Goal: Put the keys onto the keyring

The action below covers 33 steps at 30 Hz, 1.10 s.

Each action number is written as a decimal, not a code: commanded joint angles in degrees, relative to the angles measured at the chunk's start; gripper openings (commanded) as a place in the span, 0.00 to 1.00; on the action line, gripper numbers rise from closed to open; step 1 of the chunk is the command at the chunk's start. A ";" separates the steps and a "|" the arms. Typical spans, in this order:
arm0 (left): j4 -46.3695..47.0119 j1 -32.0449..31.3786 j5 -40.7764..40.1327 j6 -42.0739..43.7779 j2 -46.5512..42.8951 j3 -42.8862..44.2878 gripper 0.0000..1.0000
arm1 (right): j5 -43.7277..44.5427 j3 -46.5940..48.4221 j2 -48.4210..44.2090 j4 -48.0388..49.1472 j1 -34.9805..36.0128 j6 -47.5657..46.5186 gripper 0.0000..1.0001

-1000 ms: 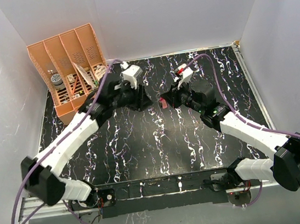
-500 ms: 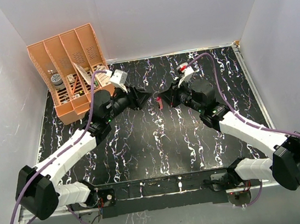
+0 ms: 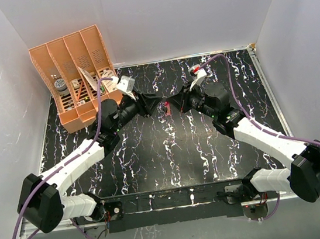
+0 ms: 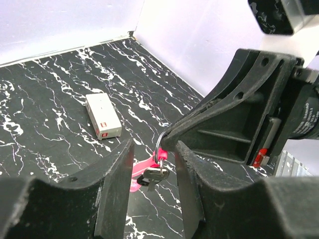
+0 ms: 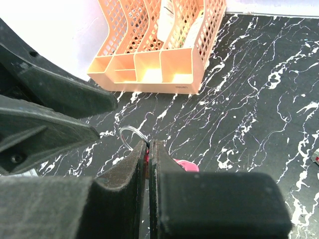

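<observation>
The keyring [image 4: 158, 141] is clamped in the closed right end effector [image 5: 148, 144] above the table [image 3: 153, 156]. A key [image 4: 153, 175] is seen at its lower edge, between the parted fingers of the left end effector [image 4: 153, 152], with gaps left on both sides. The box [image 4: 103, 123] is set well clear.

From above and behind the arms, we are looking down on the whole table [image 3: 153, 156]. At the left wrist we are peering close past our fingers [image 4: 112, 194] toward the right gripper [image 4: 167, 141]. At the right wrist we are facing the orange rack [image 5: 159, 64]. Both wrist views are sharing the keyring [image 4: 158, 145].
</observation>
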 commanded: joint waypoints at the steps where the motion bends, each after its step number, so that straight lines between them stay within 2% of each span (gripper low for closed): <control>1: 4.99 -0.06 1.51 -0.39 -0.20 -1.65 0.35 | -0.71 3.59 -0.19 4.46 -0.28 1.18 0.00; 3: 5.44 -0.03 2.12 -0.41 -0.03 -1.94 0.30 | -0.80 3.65 -0.13 4.66 -0.33 1.40 0.00; 11: 6.57 -0.04 3.31 -0.67 0.59 -2.25 0.29 | -1.26 3.93 0.24 5.26 -0.33 1.90 0.00; 19: 7.80 -0.05 4.55 -0.92 1.38 -2.38 0.19 | -2.03 3.96 0.21 5.88 -0.37 2.35 0.00; 27: 7.56 -0.04 5.03 -0.85 1.48 -1.92 0.17 | -2.61 4.11 0.03 6.27 -0.33 2.50 0.00; 33: 7.84 -0.03 5.55 -0.85 1.78 -1.54 0.12 | -2.97 4.19 0.28 6.59 -0.33 2.60 0.00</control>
